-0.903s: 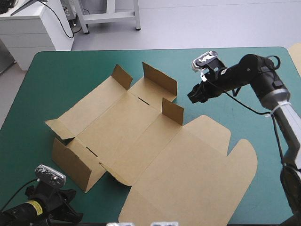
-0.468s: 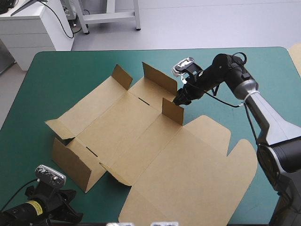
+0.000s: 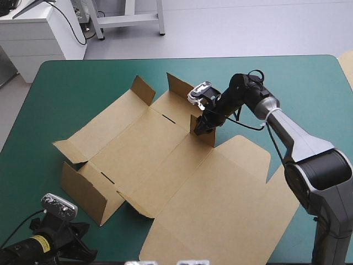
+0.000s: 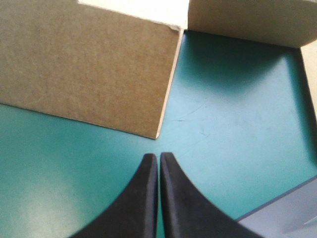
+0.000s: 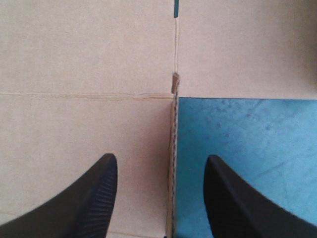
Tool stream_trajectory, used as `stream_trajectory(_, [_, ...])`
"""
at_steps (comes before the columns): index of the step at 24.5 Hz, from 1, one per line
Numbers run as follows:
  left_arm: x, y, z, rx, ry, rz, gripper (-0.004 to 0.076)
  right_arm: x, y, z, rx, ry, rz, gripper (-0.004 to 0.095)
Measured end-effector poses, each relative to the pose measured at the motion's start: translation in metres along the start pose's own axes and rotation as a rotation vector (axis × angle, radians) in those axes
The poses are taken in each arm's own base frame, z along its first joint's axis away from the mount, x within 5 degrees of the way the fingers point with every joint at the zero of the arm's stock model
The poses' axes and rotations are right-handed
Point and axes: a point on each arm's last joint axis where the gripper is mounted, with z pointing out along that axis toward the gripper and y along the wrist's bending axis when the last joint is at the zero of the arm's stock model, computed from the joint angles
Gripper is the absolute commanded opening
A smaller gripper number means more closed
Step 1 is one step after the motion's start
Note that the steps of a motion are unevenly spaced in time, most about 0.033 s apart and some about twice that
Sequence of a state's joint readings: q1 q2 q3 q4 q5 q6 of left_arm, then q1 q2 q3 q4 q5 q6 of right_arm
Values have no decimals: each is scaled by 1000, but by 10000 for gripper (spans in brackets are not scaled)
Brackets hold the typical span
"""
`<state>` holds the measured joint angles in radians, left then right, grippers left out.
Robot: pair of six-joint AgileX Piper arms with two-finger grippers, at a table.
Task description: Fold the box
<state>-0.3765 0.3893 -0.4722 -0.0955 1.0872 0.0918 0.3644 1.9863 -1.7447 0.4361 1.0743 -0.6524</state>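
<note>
Several flaps (image 3: pixel 187 91) raised on box (image 3: pixel 182 182); right fingers (image 5: pixel 94 198) apart astride one, left fingers (image 4: pixel 143 198) together.

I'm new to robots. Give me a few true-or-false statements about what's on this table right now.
1. The right gripper is open, with a finger on each side of a raised flap's edge. True.
2. The left gripper holds the box. False: it is shut on nothing, with the box just ahead of it.
3. The box is a finished tray. False: most of it lies flat, with a few flaps raised.
4. The cover is teal-green. True.
</note>
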Motion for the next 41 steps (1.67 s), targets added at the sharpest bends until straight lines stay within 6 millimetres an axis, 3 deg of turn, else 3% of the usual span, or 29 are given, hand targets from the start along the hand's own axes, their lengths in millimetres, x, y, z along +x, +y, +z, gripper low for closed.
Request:
stream_trajectory(8, [0, 0, 0, 0, 0, 0, -8, -1, -2, 8, 21, 6, -12, -17])
stream_trajectory(16, [0, 0, 0, 0, 0, 0, -8, -4, -3, 6, 34, 3, -48, -21])
stream_trajectory(24, [0, 0, 0, 0, 0, 0, -8, -22, -10, -12, 152, -41, -401, -21])
stream_trajectory(29, [0, 0, 0, 0, 0, 0, -8, -28, -7, -16, 142, -94, -472, -21])
stream_trajectory(33, [0, 0, 0, 0, 0, 0, -8, -41, 16, -10, 77, -180, -542, -21])
stream_trajectory(37, [0, 0, 0, 0, -2, 0, -8, -56, 56, 3, 67, -208, -664, -21])
stream_trajectory(41, [0, 0, 0, 0, -2, 0, -8, -60, 75, 14, 70, -190, -761, -21])
